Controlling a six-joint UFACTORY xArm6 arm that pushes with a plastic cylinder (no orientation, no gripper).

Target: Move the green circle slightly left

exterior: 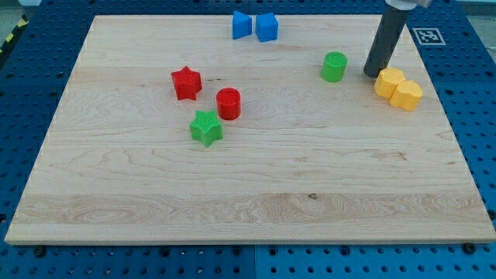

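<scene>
**Tip waiting to the right of the green circle**

Broadly, the wooden board [248,194] fills most of the view, lying on a blue perforated table [23,93], and it carries 8 small blocks. No pincer exists on this arm, so there is nothing to report as wide, narrow or holding; the arm ends in a dark rod, and my tip [373,74] rests on the board near the view's top right.

Next in size, the pair of yellow blocks [398,87] sits just beside my tip on the view's right, possibly touching it; their shapes are hard to make out. At the view's top, 2 blue blocks [255,25] stand side by side. Toward the view's left, a red star [186,83], a red circle [229,103] and a green star [206,128] form a loose cluster, well apart from my tip.

Finally, the green circle [334,67] stands to the view's left of my tip, near it but with a clear gap of bare wood between them.

My judgement is that the push has not yet begun. An off-centre contact could send the round block skidding toward the view's top or bottom instead of straight left. Too long a stroke would overshoot "slightly". A backward drift of the rod could also nudge the yellow pair.
</scene>
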